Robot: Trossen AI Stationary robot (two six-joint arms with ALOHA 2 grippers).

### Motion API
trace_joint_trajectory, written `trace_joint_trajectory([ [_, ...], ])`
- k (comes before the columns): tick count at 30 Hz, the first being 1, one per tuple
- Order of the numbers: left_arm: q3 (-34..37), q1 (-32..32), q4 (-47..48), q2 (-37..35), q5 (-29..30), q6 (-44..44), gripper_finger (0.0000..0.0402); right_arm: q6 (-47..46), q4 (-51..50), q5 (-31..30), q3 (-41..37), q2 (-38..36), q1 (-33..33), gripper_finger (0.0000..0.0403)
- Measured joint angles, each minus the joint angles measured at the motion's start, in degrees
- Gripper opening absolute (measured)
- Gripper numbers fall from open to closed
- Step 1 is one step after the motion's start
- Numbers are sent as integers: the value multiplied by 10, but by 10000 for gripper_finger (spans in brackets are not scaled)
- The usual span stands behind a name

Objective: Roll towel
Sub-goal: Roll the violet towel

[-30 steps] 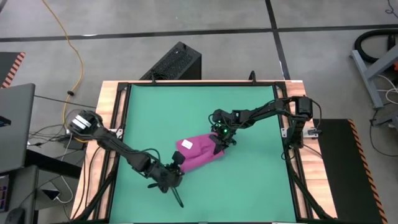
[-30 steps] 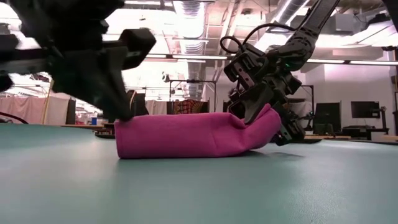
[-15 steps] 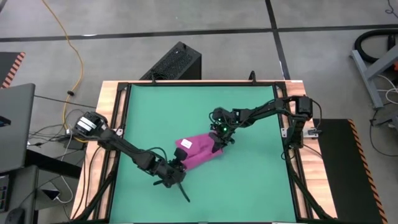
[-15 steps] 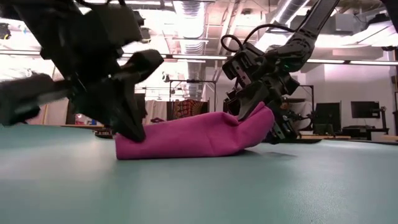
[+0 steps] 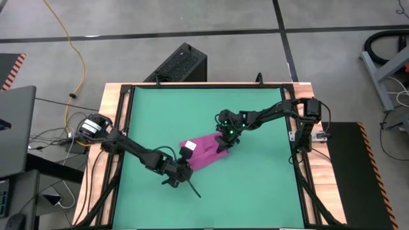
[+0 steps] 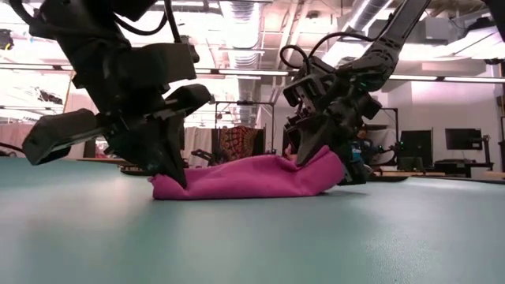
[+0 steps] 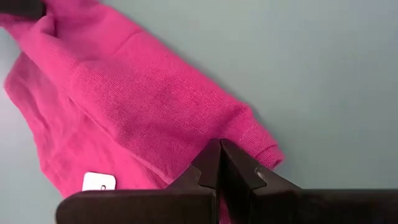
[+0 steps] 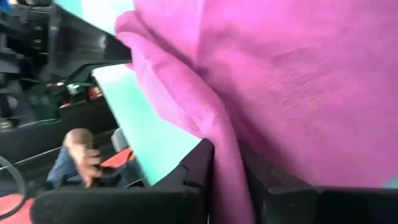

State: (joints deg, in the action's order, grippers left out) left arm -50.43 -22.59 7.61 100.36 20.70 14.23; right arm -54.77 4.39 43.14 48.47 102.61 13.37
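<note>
— Where had the roll got to?

— Mid-roll, I judged. The pink towel [image 5: 203, 154] lay bunched near the middle of the green mat [image 5: 255, 191]. The right gripper [image 8: 225, 163] pinched a fold at one end; the left gripper [image 7: 220, 163], fingers pressed together on the cloth, pinched the other end.

— And next?

— Probably both ends needed turning over evenly, or the roll would skew.
</note>
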Motion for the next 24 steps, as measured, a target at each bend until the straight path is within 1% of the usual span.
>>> trace_joint_trajectory([
  [2, 0, 3, 5, 0, -9, -1, 0, 15, -10, -13, 0, 0, 5, 90],
  [7, 0, 9, 9, 0, -20, 3, 0, 45, -43, -16, 0, -9, 19, 116],
  [9, 0, 14, 14, 0, -22, 9, 0, 67, -63, -24, 0, -24, 25, 126],
  [11, 0, 19, 21, 0, -25, 12, 0, 93, -92, -45, 0, -48, 34, 136],
  [14, 0, 28, 22, 0, -36, 21, 0, 161, -136, -92, 0, -94, 45, 148],
  [16, 0, 32, 21, -1, -43, 32, 0, 244, -157, -138, 0, -131, 38, 154],
  [18, 0, 36, 21, -1, -45, 43, 0, 342, -184, -203, 0, -167, 13, 159],
  [20, 0, 39, 21, -1, -47, 46, 0, 417, -197, -276, 0, -188, -21, 163],
  [21, 0, 41, 22, -1, -52, 46, 0, 450, -198, -301, 0, -193, -38, 165],
  [23, 0, 42, 22, -1, -55, 47, 0, 502, -178, -325, 0, -196, -71, 168],
  [24, 0, 42, 22, -1, -55, 49, 0, 523, -165, -326, 0, -193, -85, 169],
])
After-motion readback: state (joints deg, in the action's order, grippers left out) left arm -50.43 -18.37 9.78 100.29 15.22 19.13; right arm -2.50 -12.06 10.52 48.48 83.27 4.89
